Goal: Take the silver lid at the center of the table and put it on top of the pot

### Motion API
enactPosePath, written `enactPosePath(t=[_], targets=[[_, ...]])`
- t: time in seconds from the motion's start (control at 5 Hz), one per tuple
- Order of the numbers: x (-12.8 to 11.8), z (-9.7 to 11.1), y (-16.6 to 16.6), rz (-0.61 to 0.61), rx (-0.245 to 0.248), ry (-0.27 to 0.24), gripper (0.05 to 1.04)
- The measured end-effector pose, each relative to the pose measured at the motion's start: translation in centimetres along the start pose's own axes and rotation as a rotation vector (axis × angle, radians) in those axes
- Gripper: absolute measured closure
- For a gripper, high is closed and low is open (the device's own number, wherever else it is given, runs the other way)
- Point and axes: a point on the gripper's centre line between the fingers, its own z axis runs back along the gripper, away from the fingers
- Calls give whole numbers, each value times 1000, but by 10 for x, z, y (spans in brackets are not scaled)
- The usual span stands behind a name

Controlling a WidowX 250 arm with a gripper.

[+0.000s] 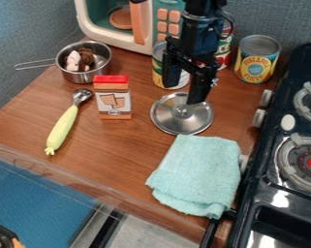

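My gripper (184,94) hangs above the far side of the round silver lid (174,123), its two fingers apart with nothing held between them. The lid lies on the wooden counter right of centre, its small knob facing up just below the fingertips. At the back left stands the small metal pot (85,76), its wire handle pointing left. Brown and pinkish-white pieces lie inside the pot.
A red-topped box (113,99) stands between pot and lid. Cans, including a pineapple can (256,59), and a toy microwave (112,36) are behind. A green-handled scoop (62,127), teal towel (199,174) and black stove (264,169) surround the work area.
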Motion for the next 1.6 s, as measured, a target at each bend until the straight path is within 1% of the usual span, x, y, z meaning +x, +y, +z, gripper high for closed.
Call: enactPosePath(t=[0.2,0.4,0.6,0.8,1.0,1.2,1.6], targets=[[1,-2,4,22,33,-7,83],[4,-10,2,30,48,6,83],[4,-11,2,46,49,9,83],[6,-19,4,63,49,17,83],[8,-21,4,85,51,9,83],[11,-33,5,101,55,27,83],[23,-45,-3,72,83,57,82]])
